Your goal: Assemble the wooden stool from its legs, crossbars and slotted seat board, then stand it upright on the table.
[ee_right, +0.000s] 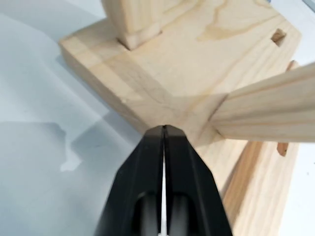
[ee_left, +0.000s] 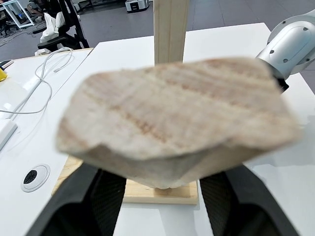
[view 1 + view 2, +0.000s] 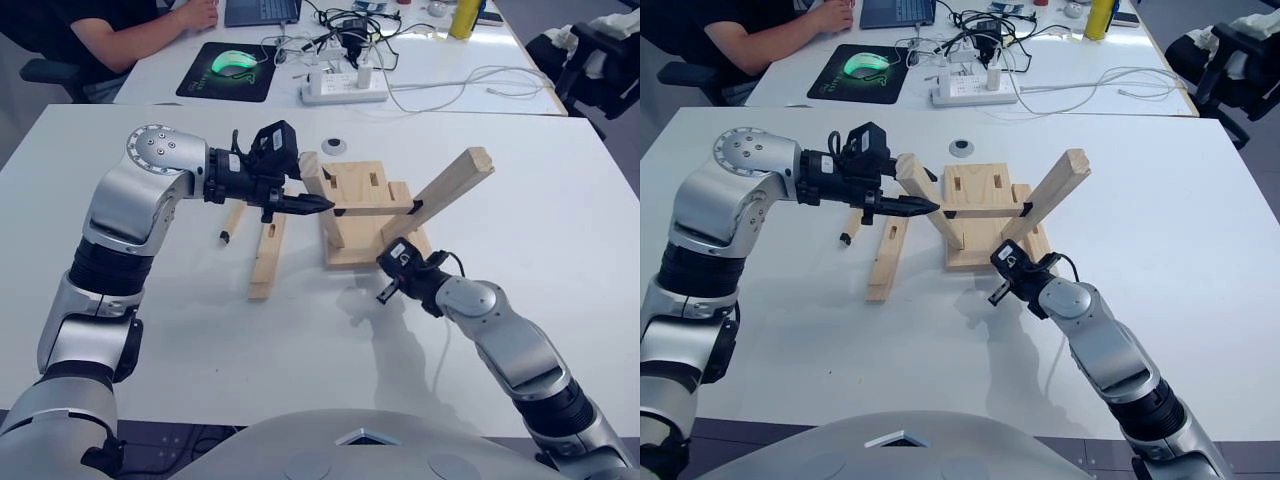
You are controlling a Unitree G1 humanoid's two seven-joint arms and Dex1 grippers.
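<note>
Now left hand (image 3: 316,203) clamps leg (image 3: 312,172) over seat board (image 3: 356,180); right hand (image 1: 164,130) pinched closed, empty, at board edge

Bright, even light from overhead fell on the white desk (image 3: 560,260), with no glare. Soft grey shadows lay on it just beneath the right pincer (image 3: 384,292) and its arm. Close above the left pincer (image 3: 318,204), the pale wooden leg end (image 2: 172,123) was badly out of focus, while the room beyond was sharp. The right pincer's black fingers (image 1: 142,196) blurred nearest the lens.
</note>
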